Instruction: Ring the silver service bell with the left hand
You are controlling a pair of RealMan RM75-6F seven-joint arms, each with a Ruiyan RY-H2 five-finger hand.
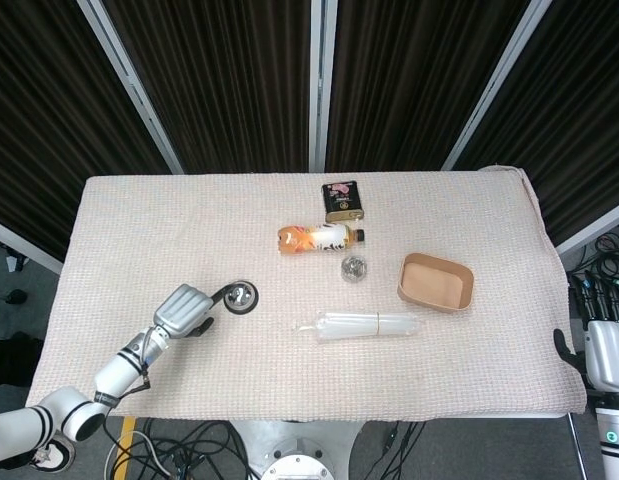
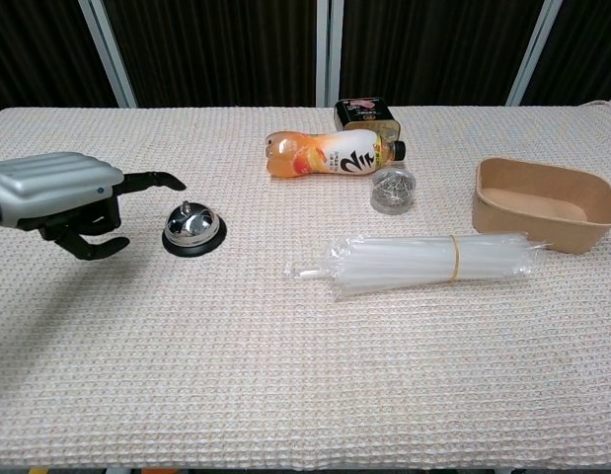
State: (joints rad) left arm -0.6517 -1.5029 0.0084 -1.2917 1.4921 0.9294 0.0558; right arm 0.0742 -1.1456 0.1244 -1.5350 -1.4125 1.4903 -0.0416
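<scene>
The silver service bell stands on its black base at the table's left front, also seen as bell from above. My left hand hovers just left of it, holding nothing. One dark finger reaches toward the bell and ends above and left of the button, apart from it, while the other fingers curl underneath. In the head view the left hand lies left of the bell. My right hand stays off the table's right edge, fingers up and holding nothing.
An orange drink bottle lies on its side in front of a dark tin. A small clear jar, a bagged bundle of straws and a brown paper tray sit to the right.
</scene>
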